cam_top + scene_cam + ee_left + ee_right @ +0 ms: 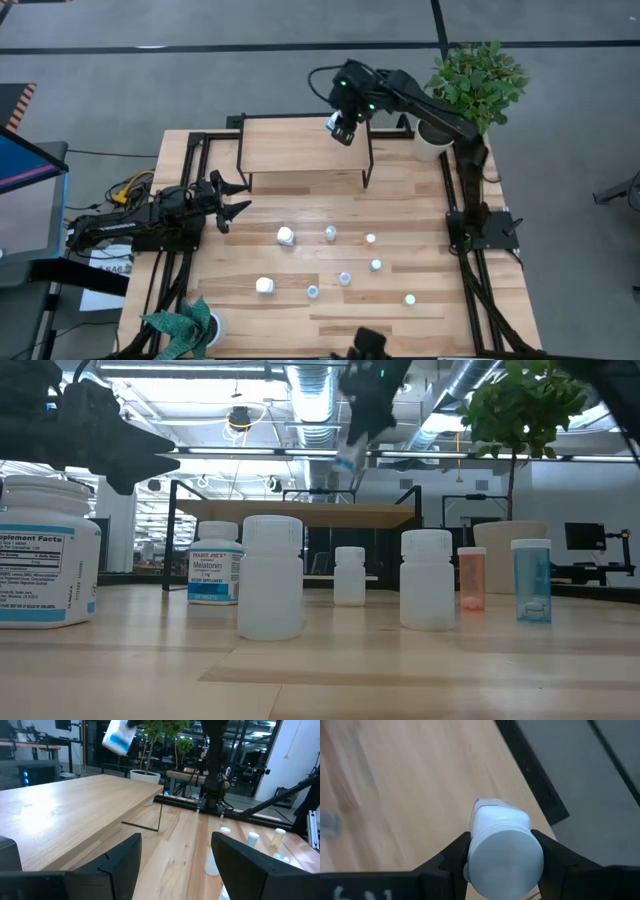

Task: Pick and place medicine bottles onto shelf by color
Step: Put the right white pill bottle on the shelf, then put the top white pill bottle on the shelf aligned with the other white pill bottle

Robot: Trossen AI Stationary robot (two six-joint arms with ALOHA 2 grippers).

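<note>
High view: right gripper (343,127) hangs over the right end of the shelf (290,150), pinching a white bottle (334,124) with a bluish label
Right wrist view: the white bottle (502,847) sits between the two dark fingers (451,855), cap toward the camera — light wood lies below it, with a dark frame rail and grey floor off to one side
Low view: the held bottle (349,457) is tilted in the air above the shelf board (300,514), not touching it
Left gripper: (226,200) near the table's left edge, just off the shelf's left leg, jaws spread with nothing between them — in the left wrist view its fingers (120,865) stand apart over bare wood
Bottles on the table: eight small ones stand scattered across the tabletop (430,300) in front of the shelf, the larger being two white ones (286,236) (264,285)
Low view, right side: an orange-red bottle (471,578) stands just beside a pale blue one (531,581)
Shelf top: bare apart from the gripper above it
Plants: a leafy one in a white pot (432,143) at the far right corner
</note>
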